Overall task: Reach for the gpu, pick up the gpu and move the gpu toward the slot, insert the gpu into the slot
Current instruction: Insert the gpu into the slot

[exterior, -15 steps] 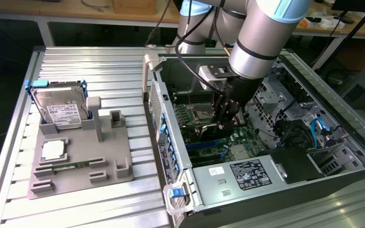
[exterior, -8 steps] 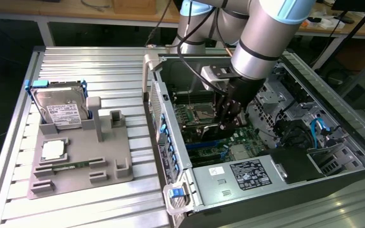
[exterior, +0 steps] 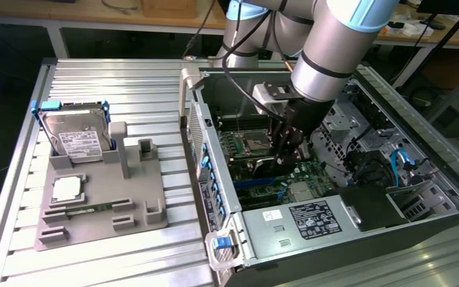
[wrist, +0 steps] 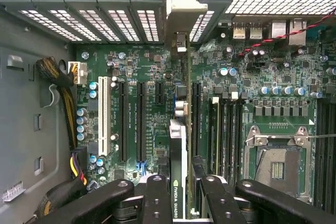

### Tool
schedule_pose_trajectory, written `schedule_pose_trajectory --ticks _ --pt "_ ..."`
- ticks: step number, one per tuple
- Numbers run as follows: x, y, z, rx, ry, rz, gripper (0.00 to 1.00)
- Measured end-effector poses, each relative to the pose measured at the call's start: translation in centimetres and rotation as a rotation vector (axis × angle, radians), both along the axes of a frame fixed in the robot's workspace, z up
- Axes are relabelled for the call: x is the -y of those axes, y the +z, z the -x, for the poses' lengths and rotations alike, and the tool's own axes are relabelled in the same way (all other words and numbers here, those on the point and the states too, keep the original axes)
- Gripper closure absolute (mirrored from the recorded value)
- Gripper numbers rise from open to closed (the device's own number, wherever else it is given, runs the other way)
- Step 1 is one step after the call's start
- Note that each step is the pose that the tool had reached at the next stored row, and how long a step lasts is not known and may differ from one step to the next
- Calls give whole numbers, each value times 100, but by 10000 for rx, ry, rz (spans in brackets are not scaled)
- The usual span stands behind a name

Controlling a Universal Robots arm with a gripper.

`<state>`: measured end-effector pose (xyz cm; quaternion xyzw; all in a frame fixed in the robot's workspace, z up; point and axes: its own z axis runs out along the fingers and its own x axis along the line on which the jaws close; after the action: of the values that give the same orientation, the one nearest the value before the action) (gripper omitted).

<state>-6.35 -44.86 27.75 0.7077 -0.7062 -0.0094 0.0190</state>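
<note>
Jaws, partly closed, clamp the thin dark circuit card [wrist: 178, 150], edge labelled "NVIDIA QUADRO", over the green motherboard [wrist: 131, 61].

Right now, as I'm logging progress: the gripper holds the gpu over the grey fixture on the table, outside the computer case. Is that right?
Wrong place. The gripper holds the gpu inside the open computer case, over the green motherboard, not over the grey fixture on the table. The exterior view shows it.
</note>
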Motion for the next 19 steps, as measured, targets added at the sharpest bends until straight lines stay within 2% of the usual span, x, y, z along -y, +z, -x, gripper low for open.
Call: schedule_pose_trajectory --ticks 5,11,19 --pt "9 -2 2 -1 -152 1 73" --pt "49 -5 8 0 -154 -1 73" --pt "53 -7 71 0 -158 -1 73"
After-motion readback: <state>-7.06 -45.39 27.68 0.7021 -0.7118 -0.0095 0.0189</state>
